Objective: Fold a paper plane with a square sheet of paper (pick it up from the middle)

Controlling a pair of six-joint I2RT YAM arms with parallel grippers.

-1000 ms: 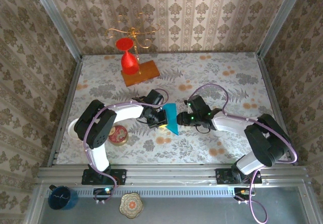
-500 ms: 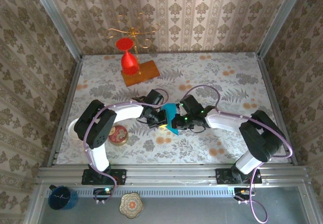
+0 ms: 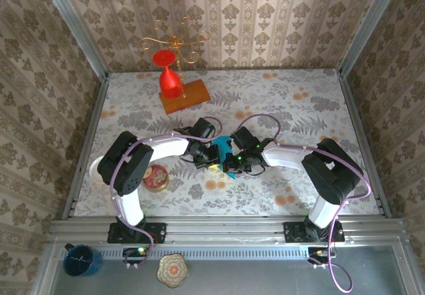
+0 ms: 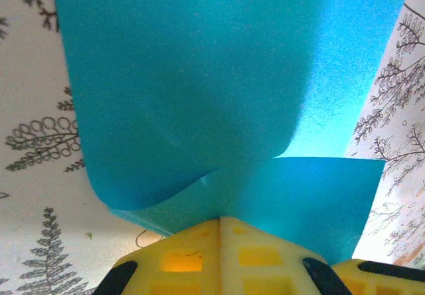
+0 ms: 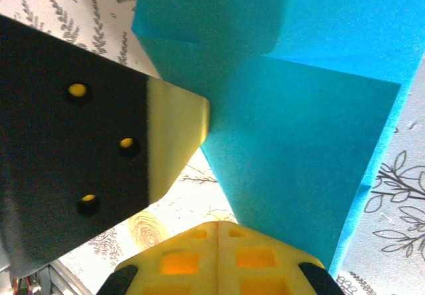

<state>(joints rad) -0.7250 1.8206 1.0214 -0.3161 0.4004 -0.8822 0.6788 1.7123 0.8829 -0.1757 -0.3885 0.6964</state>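
**Q:** What is the setting, seen from above?
**A:** A desk [image 3: 299, 109] with a pale cover printed with ferns and flowers, and patterned walls on three sides.

**Q:** How are the arms posed?
**A:** The left arm [image 3: 159, 147] bends at the elbow and reaches to the right. The right arm [image 3: 292, 155] mirrors it and reaches to the left. Both white forearms lie low and nearly level, and the wrists meet at mid-desk.

**Q:** What else is on the desk?
**A:** At the far left lies a flat, rectangular orange wooden block [image 3: 189, 96], with a red glass [image 3: 170, 79] at its left end. A small round tin [image 3: 157, 179] sits by the left elbow.

**Q:** Where is the paper?
**A:** The paper [image 3: 230, 171] is at mid-desk, between the two wrists. It is teal, thin, matte and unmarked. In the left wrist view it bows in a soft curl over a flatter, straight-edged flap. In the right wrist view its layers overlap along crisp straight edges.

**Q:** What state are the claws in?
**A:** The left claw [image 4: 220, 223] has its yellow, ribbed fingers pressed together, pinching the paper's edge. The right claw [image 5: 218, 227] is shut in the same way, but with no paper between its fingertips. In the right wrist view, a black-and-yellow finger [image 5: 174, 135] of the left claw meets the paper from the side.
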